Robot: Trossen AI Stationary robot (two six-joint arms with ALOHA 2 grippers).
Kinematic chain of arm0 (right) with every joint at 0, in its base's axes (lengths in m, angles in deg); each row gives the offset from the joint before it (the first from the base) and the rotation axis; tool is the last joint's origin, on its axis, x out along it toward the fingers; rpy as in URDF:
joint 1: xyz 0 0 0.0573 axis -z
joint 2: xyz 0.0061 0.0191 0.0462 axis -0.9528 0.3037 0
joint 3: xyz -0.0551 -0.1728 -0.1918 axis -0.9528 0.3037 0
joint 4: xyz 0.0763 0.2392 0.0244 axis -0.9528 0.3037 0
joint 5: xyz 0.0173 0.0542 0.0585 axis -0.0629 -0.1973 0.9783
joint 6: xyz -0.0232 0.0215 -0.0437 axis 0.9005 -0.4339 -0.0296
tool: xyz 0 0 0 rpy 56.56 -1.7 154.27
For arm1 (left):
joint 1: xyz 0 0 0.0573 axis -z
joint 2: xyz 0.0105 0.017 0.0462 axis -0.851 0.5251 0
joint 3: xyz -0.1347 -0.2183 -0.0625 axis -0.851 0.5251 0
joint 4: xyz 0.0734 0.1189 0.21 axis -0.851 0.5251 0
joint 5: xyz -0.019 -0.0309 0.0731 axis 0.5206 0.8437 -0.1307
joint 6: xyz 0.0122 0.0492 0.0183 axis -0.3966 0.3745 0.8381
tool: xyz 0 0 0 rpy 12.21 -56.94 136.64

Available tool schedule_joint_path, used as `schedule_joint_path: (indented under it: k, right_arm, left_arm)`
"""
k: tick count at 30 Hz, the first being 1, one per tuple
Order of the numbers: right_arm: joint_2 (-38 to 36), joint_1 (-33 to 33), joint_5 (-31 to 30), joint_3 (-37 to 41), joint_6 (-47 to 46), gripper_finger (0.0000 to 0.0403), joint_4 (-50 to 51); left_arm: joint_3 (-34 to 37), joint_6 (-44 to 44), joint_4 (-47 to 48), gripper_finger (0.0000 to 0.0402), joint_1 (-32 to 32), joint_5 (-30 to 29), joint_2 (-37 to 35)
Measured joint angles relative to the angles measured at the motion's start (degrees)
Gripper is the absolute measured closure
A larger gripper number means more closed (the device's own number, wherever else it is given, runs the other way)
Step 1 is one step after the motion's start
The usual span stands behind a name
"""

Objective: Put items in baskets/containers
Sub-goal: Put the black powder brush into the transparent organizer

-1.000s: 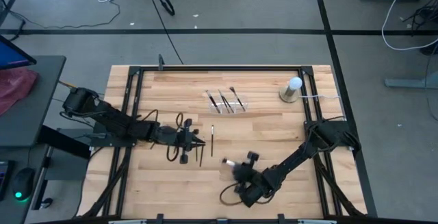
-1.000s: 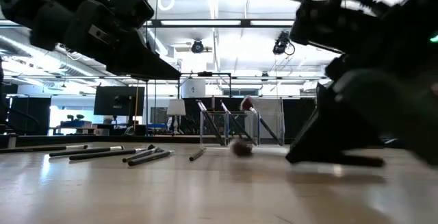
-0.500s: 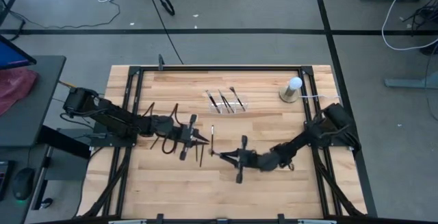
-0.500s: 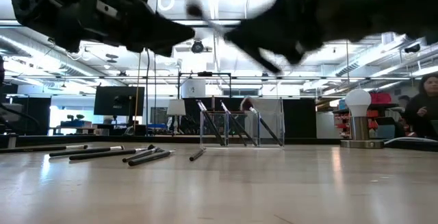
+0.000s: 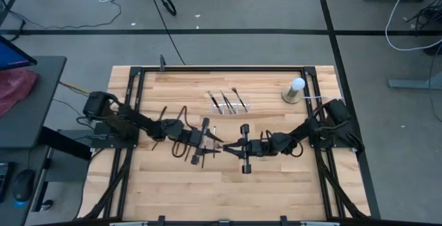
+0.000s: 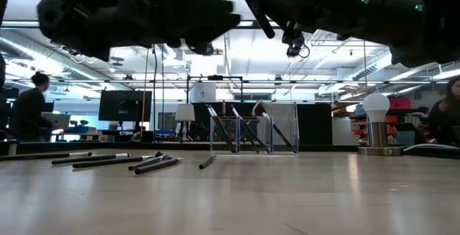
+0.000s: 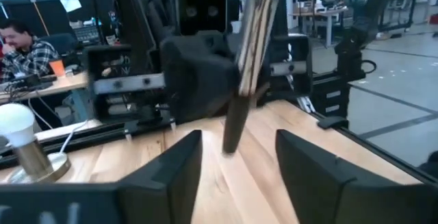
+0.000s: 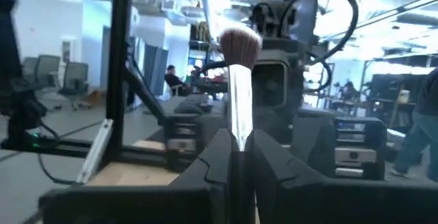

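Now my right end effector (image 8: 236, 157) is clamped on a makeup brush (image 8: 239, 90), its fluffy brownish tip pointing away from my wrist. My left end effector (image 7: 236, 157) hangs just opposite above the middle of the surface (image 5: 276, 184), fingers apart around the brush's dark handle end. Other brushes (image 6: 115, 161) lie loose on the wood, and three stand tilted in the clear organiser tray (image 6: 253, 128).

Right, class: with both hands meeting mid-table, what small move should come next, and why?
Probably close the left hand on the brush. The right hand is shut on it below the bristles, and its dark handle sits between the left hand's open fingers, so this looks like a handover.
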Motion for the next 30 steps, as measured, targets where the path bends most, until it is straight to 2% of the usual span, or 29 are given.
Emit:
schedule_joint_path:
  k: [5,11,16,21,28,30]
  right_arm:
    - [-1.0,-0.2,-2.2,-1.3,1.6,0.0374,-0.7]
    - [-1.0,-0.5,-2.5,-4.1,4.8,0.0374,-0.7]
    - [-1.0,-1.9,-4.9,-4.2,7.3,0.0374,-0.7]
    - [-1.0,-2.6,-6.5,-4.2,7.6,0.0373,-0.4]
    - [-1.0,-2.7,-8.1,-4.2,7.1,0.0373,1.5]
    - [-1.0,-2.7,-8.1,-4.2,6.3,0.0372,2.5]
  left_arm:
    - [-6.6,0.1,-0.1,0.018,0.0,-0.1,5.6]
    - [-10.5,0.2,-0.3,0.0195,0.4,-0.1,8.9]
    - [-9.9,0.7,-1.5,0.0225,1.8,-0.5,8.8]
    - [-8.7,1.7,-4.7,0.0261,2.9,-4.7,8.8]
    - [-8.3,1.5,-6.5,0.0345,3.0,-5.5,8.8]
    - [-8.2,1.2,-6.0,0.0356,3.0,-5.8,8.7]
